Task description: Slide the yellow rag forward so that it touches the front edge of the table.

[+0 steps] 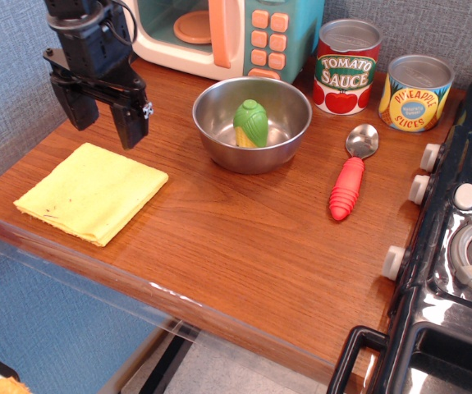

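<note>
The yellow rag (92,193) lies flat on the reddish-brown table (244,238) at the left, its front corner close to the rounded front edge; whether it touches the edge I cannot tell. My gripper (104,127) hangs above the table behind the rag, lifted clear of it. Its two black fingers (129,125) stand apart and hold nothing.
A steel bowl (252,123) with a green-and-yellow toy corn (250,123) stands right of the gripper. A toy microwave (219,33) is behind. Tomato sauce can (347,66), pineapple can (415,92) and a red-handled spoon (350,176) lie right. A black stove (457,246) fills the right side.
</note>
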`<state>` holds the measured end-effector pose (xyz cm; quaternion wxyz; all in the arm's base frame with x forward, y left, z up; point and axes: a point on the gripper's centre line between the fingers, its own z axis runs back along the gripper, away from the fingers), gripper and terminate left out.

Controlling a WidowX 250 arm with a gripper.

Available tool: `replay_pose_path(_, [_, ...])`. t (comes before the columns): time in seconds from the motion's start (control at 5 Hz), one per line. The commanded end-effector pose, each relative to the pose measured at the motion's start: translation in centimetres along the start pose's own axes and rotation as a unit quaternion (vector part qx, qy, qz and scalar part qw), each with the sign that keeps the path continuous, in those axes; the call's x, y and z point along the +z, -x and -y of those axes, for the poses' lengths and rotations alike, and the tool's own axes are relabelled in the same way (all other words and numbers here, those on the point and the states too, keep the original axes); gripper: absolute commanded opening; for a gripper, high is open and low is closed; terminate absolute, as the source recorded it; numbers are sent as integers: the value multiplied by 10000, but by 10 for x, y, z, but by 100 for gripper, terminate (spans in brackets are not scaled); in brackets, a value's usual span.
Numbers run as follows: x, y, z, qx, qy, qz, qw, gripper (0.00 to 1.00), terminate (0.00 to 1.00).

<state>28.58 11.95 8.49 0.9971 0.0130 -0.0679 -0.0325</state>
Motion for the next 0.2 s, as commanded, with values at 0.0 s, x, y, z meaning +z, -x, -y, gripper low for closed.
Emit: replay_pose_path(0.0, [13,-3,-3,-30,-110,164,9998,100,100])
